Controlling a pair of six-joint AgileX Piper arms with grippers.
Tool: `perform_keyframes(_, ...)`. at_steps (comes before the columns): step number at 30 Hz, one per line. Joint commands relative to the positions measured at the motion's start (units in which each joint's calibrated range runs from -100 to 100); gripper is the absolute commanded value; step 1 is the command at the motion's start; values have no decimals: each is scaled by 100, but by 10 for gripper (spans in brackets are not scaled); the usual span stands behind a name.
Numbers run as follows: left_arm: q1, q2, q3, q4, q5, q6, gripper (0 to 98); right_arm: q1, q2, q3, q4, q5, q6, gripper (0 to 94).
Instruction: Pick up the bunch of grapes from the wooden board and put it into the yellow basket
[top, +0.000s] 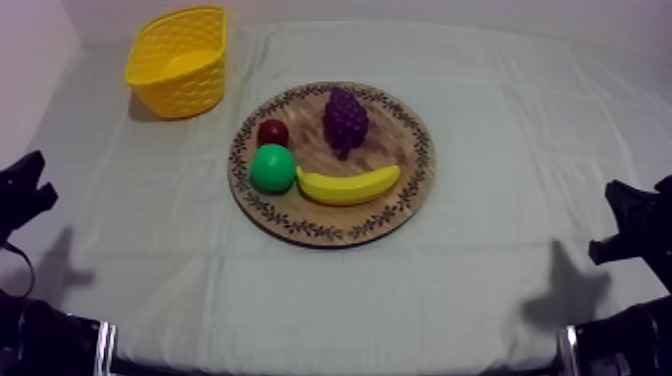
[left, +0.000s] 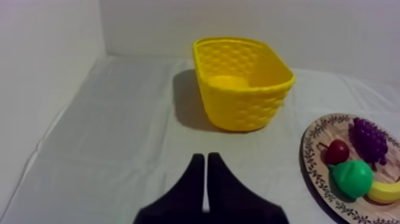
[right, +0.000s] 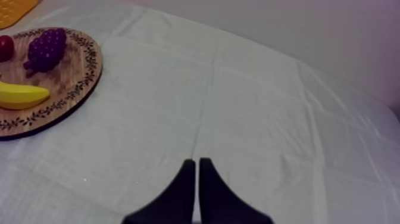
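From above: the bunch of grapes (top: 345, 120) lies on the wooden board (top: 395, 148) beside a banana (top: 348, 186) (the yellow basket (top: 180, 62) stands apart, bare floor showing). Left wrist: left gripper (left: 205, 157) pressed together, holding nothing. Right wrist: right gripper (right: 197, 161) likewise.

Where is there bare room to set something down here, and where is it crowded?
Bare cloth: the wide stretch right of the board, the strip along the near edge, and the patch left of the board, nearer than the basket. Only a narrow gap separates basket and board. Crowded: the board, where grapes, small red fruit, pear and banana sit close.
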Motion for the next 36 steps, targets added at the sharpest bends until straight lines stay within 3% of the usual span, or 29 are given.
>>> perform_keyframes(1, 17, 296, -326, 3, 4, 4, 0, 0, 0, -1, -2, -1, -1, 5)
perform_keyframes(16, 387, 2088, -2376, -8, 37, -71, 0, 0, 0, -1, -2, -1, -1, 5)
perform_keyframes(36, 1125, 4053, -4405, 2, 863, -456, 0, 0, 0, -1, -2, -1, -1, 5)
